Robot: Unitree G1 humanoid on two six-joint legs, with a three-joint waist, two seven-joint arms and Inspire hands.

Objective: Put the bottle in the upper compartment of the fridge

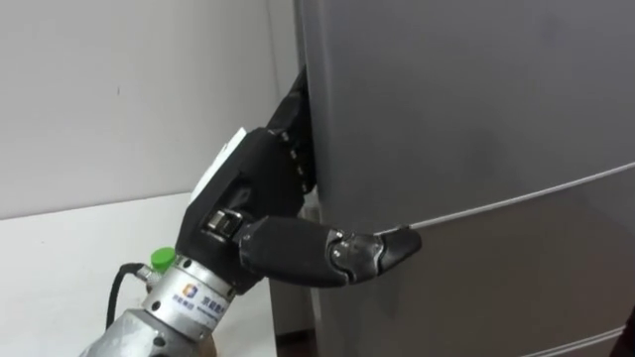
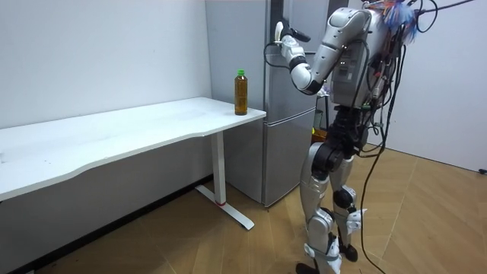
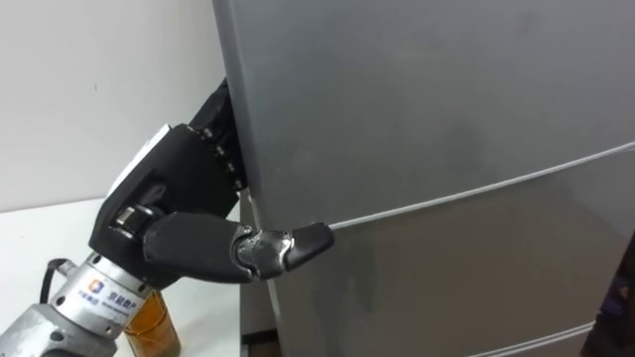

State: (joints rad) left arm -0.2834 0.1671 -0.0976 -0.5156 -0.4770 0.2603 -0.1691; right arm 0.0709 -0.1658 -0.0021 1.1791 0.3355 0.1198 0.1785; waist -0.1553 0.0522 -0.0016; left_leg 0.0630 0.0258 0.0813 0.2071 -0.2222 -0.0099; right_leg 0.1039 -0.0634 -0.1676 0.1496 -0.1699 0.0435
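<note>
The bottle (image 2: 241,91), amber with a green cap (image 1: 159,260), stands upright near the end of the white table (image 2: 152,125), just left of the grey fridge (image 2: 283,129). Its lower body (image 3: 149,322) shows behind my left wrist. My left hand (image 1: 260,174) is at the left edge of the upper fridge door (image 1: 476,109). Its fingers (image 1: 296,129) bend round that edge with their tips hidden behind it, and the thumb (image 1: 342,253) lies across the door's front near the seam. The door looks closed. In the room view I stand facing the fridge, left arm raised.
Below the seam (image 1: 516,198) is the lower fridge door (image 1: 496,288). A white wall (image 1: 129,89) rises behind the table. Open wooden floor (image 2: 426,221) lies behind me.
</note>
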